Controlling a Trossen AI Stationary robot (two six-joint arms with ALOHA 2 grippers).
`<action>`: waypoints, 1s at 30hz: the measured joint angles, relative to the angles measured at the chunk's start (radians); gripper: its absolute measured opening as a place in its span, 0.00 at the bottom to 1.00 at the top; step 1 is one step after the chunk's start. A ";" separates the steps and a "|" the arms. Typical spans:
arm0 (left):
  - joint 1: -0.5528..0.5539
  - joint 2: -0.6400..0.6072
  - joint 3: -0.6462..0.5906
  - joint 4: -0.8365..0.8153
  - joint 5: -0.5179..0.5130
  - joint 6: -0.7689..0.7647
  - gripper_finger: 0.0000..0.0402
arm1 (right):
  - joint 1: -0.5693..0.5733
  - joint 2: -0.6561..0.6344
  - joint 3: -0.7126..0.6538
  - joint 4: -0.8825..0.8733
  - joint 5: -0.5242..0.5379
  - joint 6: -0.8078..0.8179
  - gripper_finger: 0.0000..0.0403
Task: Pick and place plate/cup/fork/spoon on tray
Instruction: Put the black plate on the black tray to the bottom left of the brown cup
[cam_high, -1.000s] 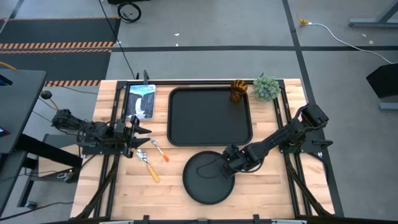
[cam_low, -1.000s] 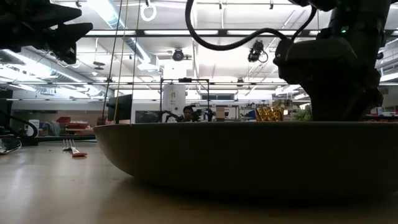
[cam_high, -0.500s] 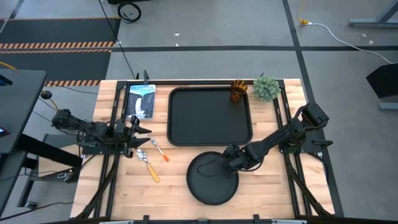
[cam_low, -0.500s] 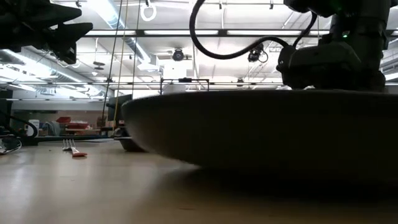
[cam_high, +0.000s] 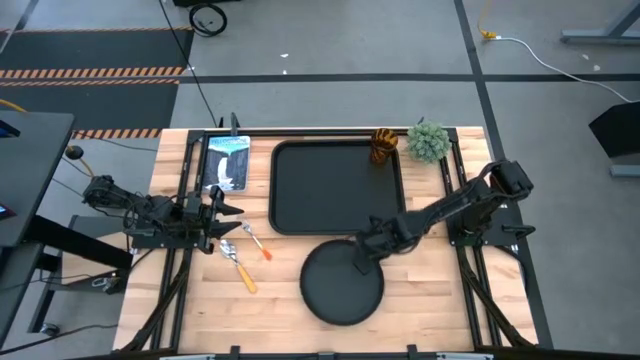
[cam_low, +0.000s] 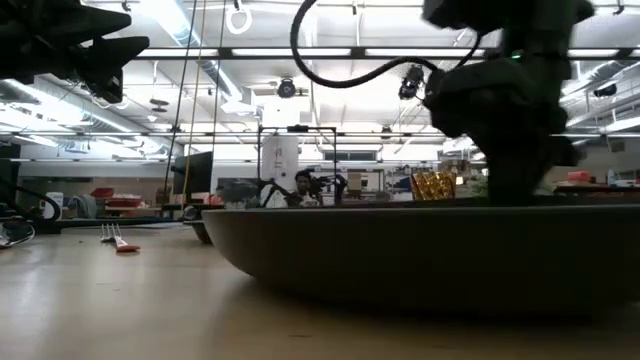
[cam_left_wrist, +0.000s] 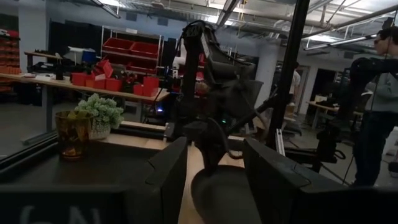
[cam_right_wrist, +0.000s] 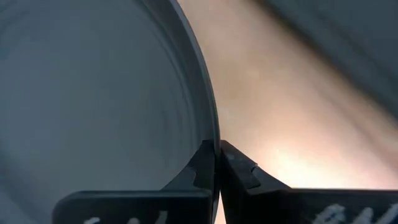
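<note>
The round black plate lies on the wood near the table's front edge, just in front of the black tray. My right gripper is shut on the plate's far rim. The amber cup stands at the tray's far right corner. The fork and the spoon lie on the table left of the plate. Beside them, at the table's left, my left gripper hovers open and holds nothing. My right gripper pinches the plate's rim on its far side, one finger inside the plate and one outside. The fingers come from above and from the table's right, slanting down. Whether the plate's underside is clear of the table, I cannot tell.
A small green plant stands at the far right corner beside the cup. A picture card lies left of the tray. Black frame rails run along both sides of the table. Bare wood shows right of the plate.
My right gripper has shut on the plate's far rim and moved a little toward the tray. The plate has slid slightly toward the table's right edge; in the low view it rose briefly and now sits lower again.
</note>
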 joint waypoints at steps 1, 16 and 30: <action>0.000 0.000 0.000 0.000 0.000 -0.003 0.41 | -0.016 -0.004 0.009 -0.001 -0.010 -0.028 0.02; 0.000 0.000 0.000 0.000 0.000 0.000 0.41 | -0.380 -0.018 0.257 -0.133 -0.060 -0.499 0.02; 0.000 0.000 0.000 0.000 0.000 0.003 0.41 | -0.650 -0.009 0.317 -0.133 0.006 -0.697 0.02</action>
